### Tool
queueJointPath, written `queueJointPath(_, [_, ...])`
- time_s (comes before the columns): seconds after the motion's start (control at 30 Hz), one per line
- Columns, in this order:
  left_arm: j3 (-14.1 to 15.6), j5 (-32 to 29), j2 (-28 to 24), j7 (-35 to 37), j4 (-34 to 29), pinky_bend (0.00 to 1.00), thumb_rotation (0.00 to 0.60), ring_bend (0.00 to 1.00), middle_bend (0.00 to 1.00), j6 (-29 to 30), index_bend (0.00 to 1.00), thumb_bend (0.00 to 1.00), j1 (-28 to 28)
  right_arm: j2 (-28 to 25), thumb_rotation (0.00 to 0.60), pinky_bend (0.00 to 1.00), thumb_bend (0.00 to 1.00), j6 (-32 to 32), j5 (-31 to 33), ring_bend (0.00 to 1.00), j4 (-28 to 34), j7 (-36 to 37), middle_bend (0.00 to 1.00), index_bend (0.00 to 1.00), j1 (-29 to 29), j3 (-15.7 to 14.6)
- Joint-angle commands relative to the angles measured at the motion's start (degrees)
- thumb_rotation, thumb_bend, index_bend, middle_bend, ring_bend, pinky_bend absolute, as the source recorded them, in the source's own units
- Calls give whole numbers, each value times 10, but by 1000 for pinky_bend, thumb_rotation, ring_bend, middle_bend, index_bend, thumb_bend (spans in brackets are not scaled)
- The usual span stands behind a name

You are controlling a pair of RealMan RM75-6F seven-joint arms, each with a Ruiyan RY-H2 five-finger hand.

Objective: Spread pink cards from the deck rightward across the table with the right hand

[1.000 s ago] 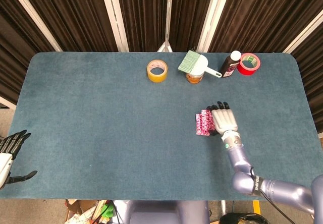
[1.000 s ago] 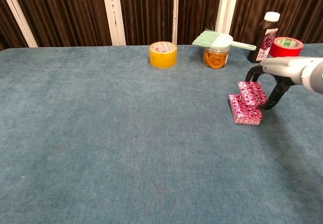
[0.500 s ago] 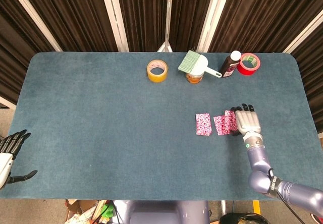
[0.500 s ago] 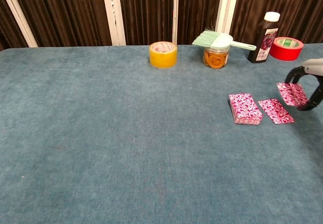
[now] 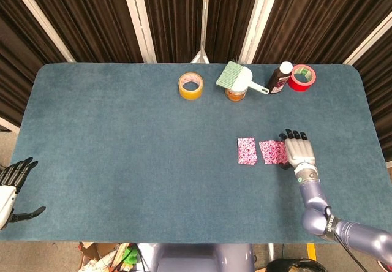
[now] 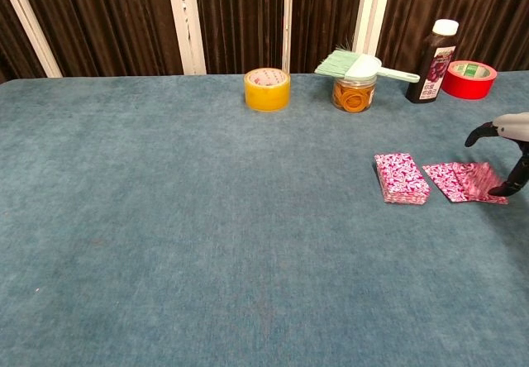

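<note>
Pink cards (image 6: 464,181) lie flat on the blue table (image 5: 122,137) right at the right hand (image 5: 298,151), two of them overlapping, the far one tucked against the fingertips (image 6: 499,190). In the head view the hand lies palm-down just to the right of these cards, its dark fingertips pointing away from the robot. In the chest view a dark finger comes down to the right edge of the outer card, and another arches above it; whether the hand pinches the card or only touches it, I cannot tell. Just left of the loose cards, apart by a narrow strip of cloth, sits the deck (image 5: 246,151), a squared stack.

Well beyond the hand, along the far edge of the table, stand a dark bottle (image 5: 279,78) with a white cap and a red tape roll (image 5: 301,77) beside it. Further left of these are a jar (image 6: 350,95) with a green brush (image 5: 236,77) lying across its top, then a yellow tape roll (image 5: 191,86).

Far off to the left, past the table's near corner, the left hand (image 5: 12,183) hangs with fingers apart, holding nothing.
</note>
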State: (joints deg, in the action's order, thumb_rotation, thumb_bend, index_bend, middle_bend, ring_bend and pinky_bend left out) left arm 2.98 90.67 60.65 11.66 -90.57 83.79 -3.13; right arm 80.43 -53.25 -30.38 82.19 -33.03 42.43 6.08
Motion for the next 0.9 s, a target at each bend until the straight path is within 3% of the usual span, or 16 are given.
queueJointPath(0.03, [0,0,0,1,0,0,600,0,0,0,0,0,0,1,600,0,334,-3,-3,0,3,0,1,40,1,1])
queueJointPath(0.1, [0,0,0,1,0,0,600,0,0,0,0,0,0,0,600,0,333,-6,-5,0,7,-1,0,1,1,2])
queueJointPath(0.6, [0,4,-1,1,0,0,600,0,0,3,0,0,0,-20,600,0,332,-29,-19,0,104,-30,0,0,14,3])
queueJointPath(0.9, [1,3,-2,10,1,0,600,0,0,0,0,0,-1,14,600,0,312,-25,2,0,97,-51,0,0,39,7])
